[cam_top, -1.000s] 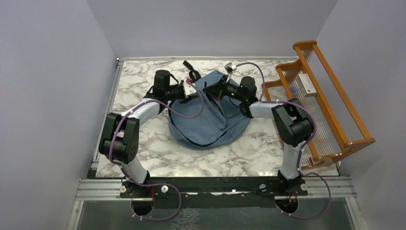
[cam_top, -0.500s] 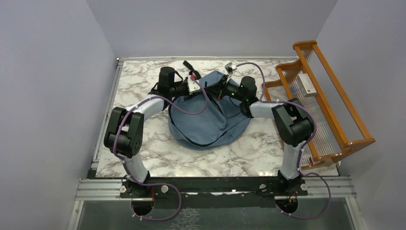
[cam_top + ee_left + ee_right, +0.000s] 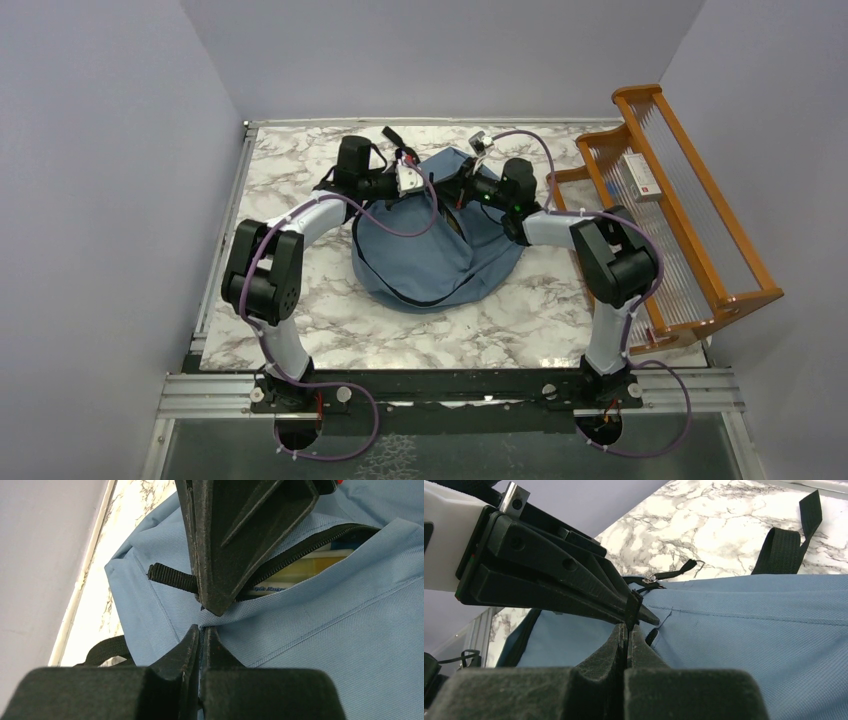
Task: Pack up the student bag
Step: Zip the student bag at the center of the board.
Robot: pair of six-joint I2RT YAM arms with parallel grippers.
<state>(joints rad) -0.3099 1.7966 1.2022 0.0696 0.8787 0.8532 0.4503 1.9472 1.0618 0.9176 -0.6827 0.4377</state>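
Observation:
The student bag [image 3: 435, 245] is a dusty-blue backpack lying mid-table, its zipper partly open at the far end. Both grippers meet there. My left gripper [image 3: 418, 182] is shut on a fold of the blue fabric [image 3: 202, 630] just beside the zipper's end. My right gripper [image 3: 447, 187] is shut on the black zipper pull tab [image 3: 170, 577], which is a thin black strip between its tips in the right wrist view [image 3: 626, 630]. Yellow and white contents [image 3: 310, 565] show through the open zipper [image 3: 300, 550].
An orange wooden rack [image 3: 690, 200] stands along the right edge with a white box [image 3: 640, 177] on it. Black bag straps [image 3: 395, 140] lie behind the bag, also in the right wrist view [image 3: 784, 550]. Grey walls close off the back and sides.
My left arm has shifted slightly to the right, and its gripper has closed. The right arm and the bag have barely moved.

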